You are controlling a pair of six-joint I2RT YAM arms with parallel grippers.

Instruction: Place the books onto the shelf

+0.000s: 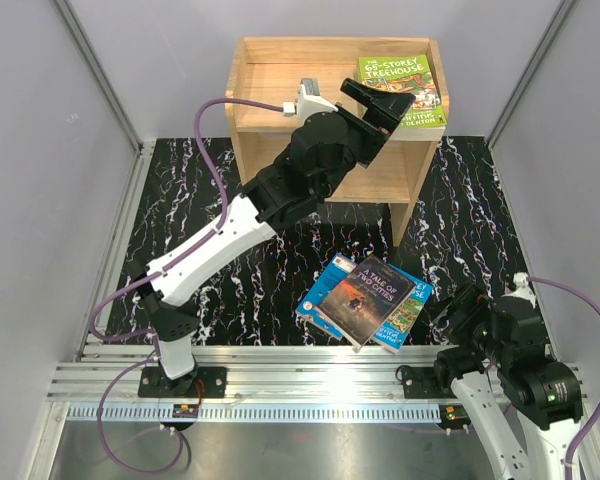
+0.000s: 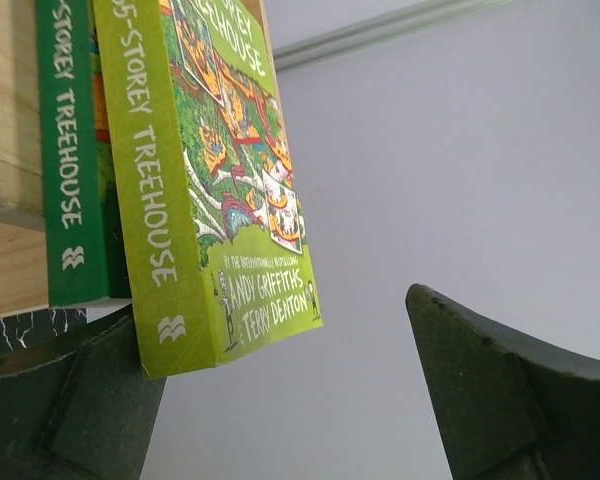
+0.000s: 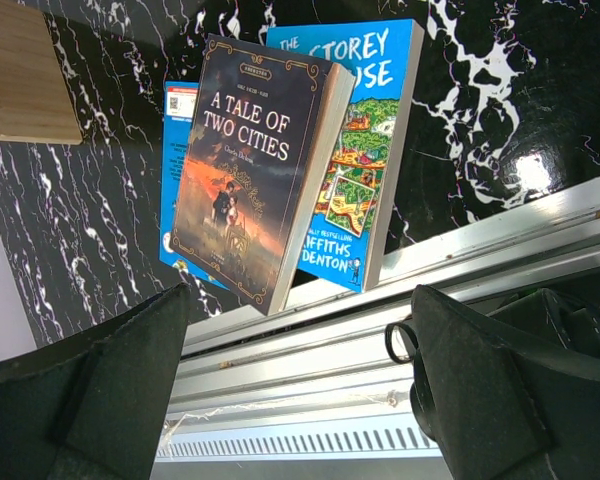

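The green "65-Storey Treehouse" book [image 1: 400, 88] lies flat on the right of the shelf [image 1: 280, 85] top, its near end past the edge. My left gripper [image 1: 382, 108] is at that end, open. In the left wrist view the book [image 2: 210, 180] has its corner by the left finger [image 2: 60, 400], with the right finger [image 2: 510, 390] far off it. A darker green spine [image 2: 70, 150] shows beside it. On the table, "A Tale of Two Cities" [image 1: 365, 295] [image 3: 250, 170] lies on two blue books [image 1: 408, 310] [image 1: 320, 290]. My right gripper [image 1: 458, 305] [image 3: 300, 390] is open and empty, just to the right of them.
An aluminium rail [image 1: 310, 375] [image 3: 380, 300] runs along the table's near edge under my right gripper. The shelf stands on a black marbled mat [image 1: 180, 210], and grey walls close in both sides. A purple cable [image 1: 210, 140] loops off the left arm.
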